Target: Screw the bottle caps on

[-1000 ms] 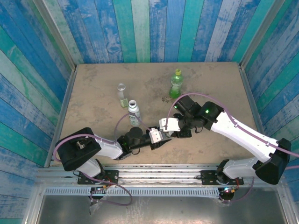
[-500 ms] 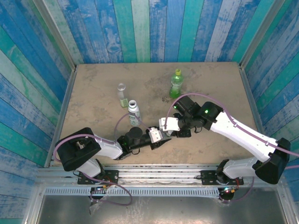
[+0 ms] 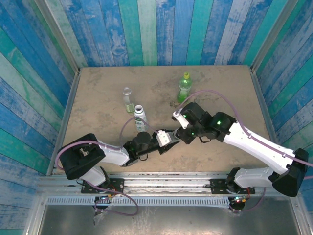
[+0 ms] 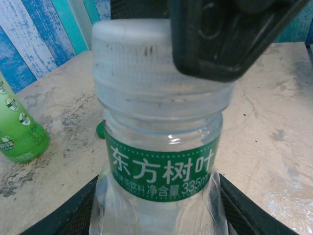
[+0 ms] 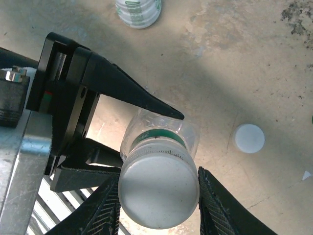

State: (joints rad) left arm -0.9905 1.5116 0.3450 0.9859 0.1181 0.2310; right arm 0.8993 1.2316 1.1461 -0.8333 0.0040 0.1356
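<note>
— Right arm [image 3: 244, 139] has swung since a second ago. Its wrist has turned, and its white head now sits farther up the worktop [image 3: 98, 98].

— What's nearest?

— Left jaws, shut hard on the clear bottle [image 4: 161, 161], low on its body. It's smooth see-through plastic with a green band of white print round the neck.

— And its top?

— A white cap [image 5: 159, 191] sits on the neck, round, matt and finely ridged round the side. The right jaws are closed on it, one black finger pressed to each side.

— Anything lying loose?

— A loose cap [image 5: 248, 138], a flat white disc, lies on bare worktop just beside the clear bottle. A dark green cap [image 4: 100, 129] peeps out from behind the bottle's neck.

— Farther back?

— First the labelled bottle [image 3: 140, 116], standing upright. Beyond it is the open bottle [image 3: 128, 99], small and clear, its neck bare. Farthest is the green bottle [image 3: 184, 88], translucent, with a yellow-green cap [image 3: 186, 76] on it.

— The count?

— Four bottles and four caps: two white, one dark green, one yellow-green.

— And the surface?

— Mottled tan, scuffed and stained, boxed in by walls [image 3: 146, 29] of blue and teal painted planks.
</note>
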